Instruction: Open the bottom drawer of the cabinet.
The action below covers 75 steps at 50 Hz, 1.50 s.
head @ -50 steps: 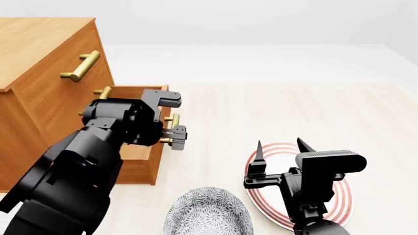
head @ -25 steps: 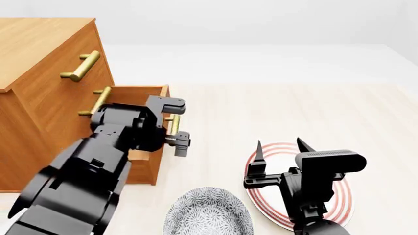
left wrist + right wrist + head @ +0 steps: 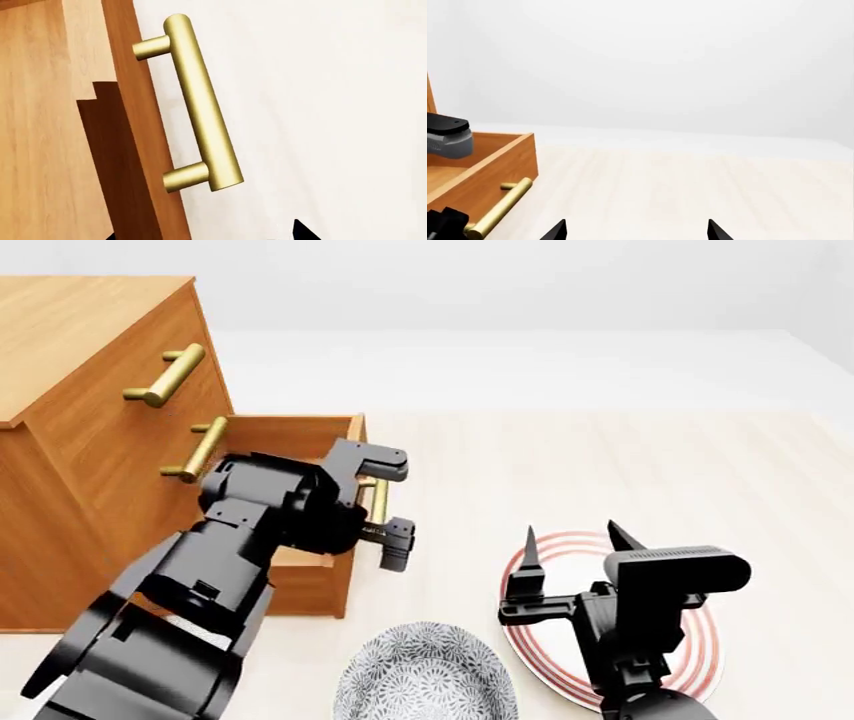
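The bottom drawer (image 3: 310, 430) stands pulled out from the foot of the cabinet (image 3: 94, 440), its brass handle (image 3: 200, 105) facing the open floor (image 3: 601, 460). My left end effector (image 3: 380, 502) sits released at that handle, one finger above the bar and one below, no longer clamped on it. My right end effector (image 3: 571, 540) hovers with fingers spread over a red-ringed plate (image 3: 707, 640), beside a patterned bowl (image 3: 424, 675).
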Available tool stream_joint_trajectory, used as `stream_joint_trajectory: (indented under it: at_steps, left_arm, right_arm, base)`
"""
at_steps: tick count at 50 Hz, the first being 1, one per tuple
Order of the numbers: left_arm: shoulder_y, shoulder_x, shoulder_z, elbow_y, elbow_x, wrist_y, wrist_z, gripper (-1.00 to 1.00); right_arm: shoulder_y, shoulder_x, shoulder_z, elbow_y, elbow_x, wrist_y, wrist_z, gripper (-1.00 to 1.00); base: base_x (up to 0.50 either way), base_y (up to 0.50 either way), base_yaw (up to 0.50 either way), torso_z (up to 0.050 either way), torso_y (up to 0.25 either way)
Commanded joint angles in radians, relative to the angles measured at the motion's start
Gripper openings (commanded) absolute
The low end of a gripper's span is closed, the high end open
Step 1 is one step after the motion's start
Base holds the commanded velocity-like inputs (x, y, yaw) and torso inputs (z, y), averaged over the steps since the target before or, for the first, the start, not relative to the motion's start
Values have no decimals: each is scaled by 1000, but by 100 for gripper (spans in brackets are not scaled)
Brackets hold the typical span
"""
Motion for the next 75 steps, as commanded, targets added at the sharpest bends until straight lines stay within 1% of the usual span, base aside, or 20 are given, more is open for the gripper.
stream_joint_trajectory:
  at_steps: [1,21,24,32,37,39,40,42,45,47,48,50,52,54,57,58,66,70,74,75]
  left_arm:
    - [20,20,14,20,-98,9,62,100]
    - [-34,22,502,-61,-682,178,83,100]
    - [-51,21,532,-73,-747,213,100,100]
    - [-98,21,536,-115,-894,253,124,100]
    - [-106,20,555,-120,-931,276,134,100]
    - [-96,-10,536,-54,-938,325,88,100]
    - [-82,-56,512,44,-948,367,3,100]
    - [-65,-110,492,165,-957,394,-81,100]
    - [-33,-225,431,423,-951,519,-309,100]
    - [-18,-279,394,541,-954,575,-411,100]
    - [-13,-322,389,645,-910,623,-482,100]
    - [-14,-362,370,726,-922,627,-570,100]
    - [-14,-402,352,809,-928,637,-610,100]
    - [-15,-451,343,912,-903,655,-688,100]
    - [-9,-492,327,995,-894,675,-747,100]
    - [-5,-521,331,1056,-849,692,-801,100]
    - [88,-636,310,1303,-825,753,-876,100]
    - [201,-725,303,1486,-793,824,-909,100]
    - [344,-809,336,1649,-582,901,-997,100]
    - [413,-834,347,1687,-468,958,-1021,100]
  right_arm:
    - [-1,4,-1,-4,3,-1,4,100]
    - [5,16,-1,-27,12,21,18,100]
    - [11,19,1,-34,19,32,20,100]
    - [7,18,-4,-22,16,18,18,100]
    - [4,18,-4,-15,16,10,18,100]
    - [2,17,-6,-10,13,4,17,100]
    - [3,18,-4,-13,17,7,18,100]
    - [3,18,-5,-13,17,6,19,100]
    - [6,15,-10,-3,14,0,17,100]
    - [9,14,-12,-2,16,3,17,100]
    - [8,13,-16,3,12,-2,16,100]
    - [12,13,-16,-2,15,4,18,100]
    - [15,13,-16,-2,18,8,19,100]
    - [14,12,-20,3,13,1,19,100]
    - [19,12,-21,2,15,5,20,100]
    - [20,11,-23,3,14,5,21,100]
    - [37,9,-28,2,14,16,28,100]
    - [52,12,-31,-13,13,33,36,100]
    - [69,18,-37,-49,-7,35,51,100]
    - [82,24,-47,-70,-24,47,62,100]
  base:
    - [0,0,0,0,0]
    - [1,0,-1,-1,0]
    - [8,0,-5,-3,0]
    - [1,-2,-6,-1,0]
    - [2,-3,-6,0,0]
    - [0,-3,-6,0,0]
    - [12,-3,-6,0,0]
    - [0,-1,-7,0,0]
    - [0,-3,-7,0,0]
    - [0,-3,-7,0,0]
    - [0,0,-7,0,0]
    - [0,-3,-6,0,0]
    - [0,0,0,0,0]
    - [0,0,0,0,5]
    - [0,0,0,0,0]
    - [0,0,0,0,0]
    - [0,0,0,0,0]
    - [0,0,0,0,0]
    - [0,0,0,0,0]
    - [0,0,0,0,0]
